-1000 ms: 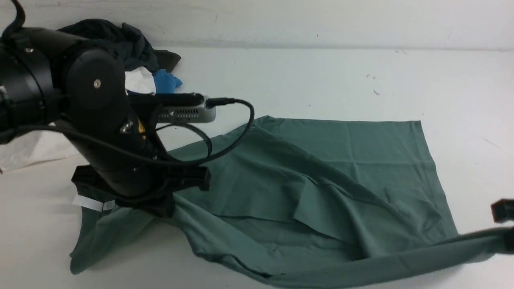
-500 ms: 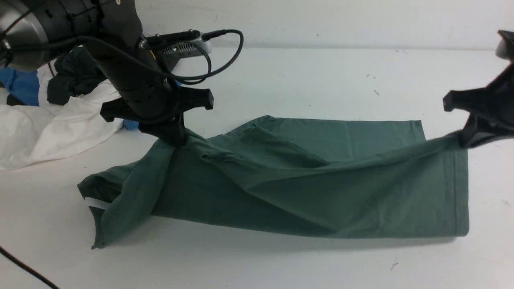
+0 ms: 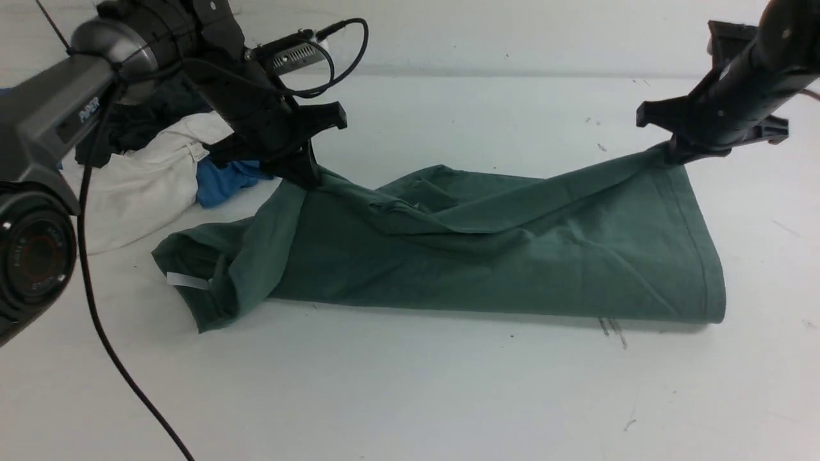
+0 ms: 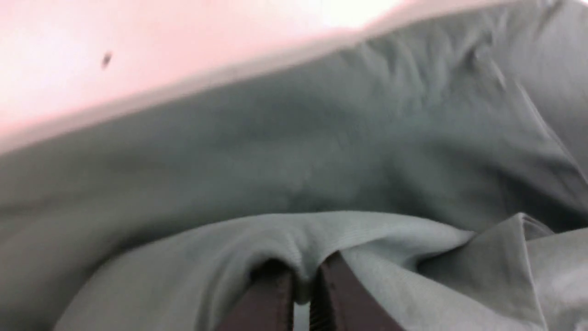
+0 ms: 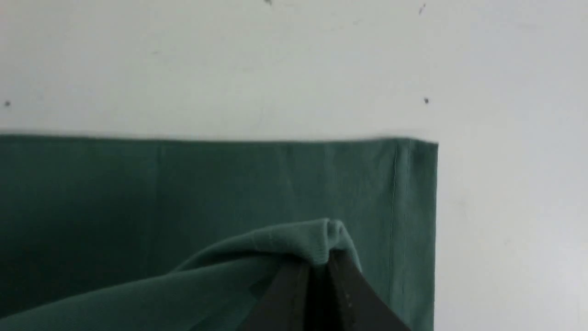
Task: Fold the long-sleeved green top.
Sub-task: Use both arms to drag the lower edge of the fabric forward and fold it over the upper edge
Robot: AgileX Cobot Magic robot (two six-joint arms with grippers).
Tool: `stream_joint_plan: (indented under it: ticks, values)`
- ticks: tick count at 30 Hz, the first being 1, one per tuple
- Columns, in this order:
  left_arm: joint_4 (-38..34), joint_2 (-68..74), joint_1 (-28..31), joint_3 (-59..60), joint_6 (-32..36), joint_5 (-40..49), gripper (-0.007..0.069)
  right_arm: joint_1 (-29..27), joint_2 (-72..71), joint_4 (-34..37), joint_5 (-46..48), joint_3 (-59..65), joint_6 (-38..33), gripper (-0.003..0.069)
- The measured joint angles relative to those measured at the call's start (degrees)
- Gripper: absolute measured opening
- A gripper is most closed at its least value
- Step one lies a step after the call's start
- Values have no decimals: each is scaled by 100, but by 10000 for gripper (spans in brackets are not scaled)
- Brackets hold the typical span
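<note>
Tag (image 3: 182,280) on top (image 3: 487,256): front view only

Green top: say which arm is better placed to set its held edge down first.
Probably right: the right tool holds the green top above its flat far corner; the left tool holds bunched fabric.

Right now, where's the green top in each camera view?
Front view: green top spread mid-picture, held up at both ends.
Left wrist view: fills most of the picture, fold pinched in left gripper.
Right wrist view: hemmed corner lying flat, fold pinched in right gripper.
Shared landmark: white table.
</note>
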Motion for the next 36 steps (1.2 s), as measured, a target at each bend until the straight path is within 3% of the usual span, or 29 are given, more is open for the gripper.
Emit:
stream_joint_plan:
  ticks: [8,15,21,26,31,33,35,36]
  values:
    - [-172,648,0,-48,8,-870,39,4,722,-1047,-594,-4,595,18]
    - [-220,669,-6,-179,153,-1326,146,4,811,-1824,-576,-80,1033,60]
    - [-143,669,-1,-873,327,-1223,319,4,811,-2058,-24,-760,1037,209]
    - [145,563,66,-1757,452,-380,398,4,805,-2110,956,-1577,1004,366]
    - [413,333,281,-2705,641,617,377,4,801,-1898,2001,-2303,289,381]
    - [428,281,332,-2860,723,679,338,4,785,-1745,2081,-2437,10,341]
    - [418,143,421,-2942,838,701,212,4,727,-1409,2127,-2505,-370,235]
    - [418,132,421,-2942,838,702,200,4,714,-1378,2127,-2505,-414,214]
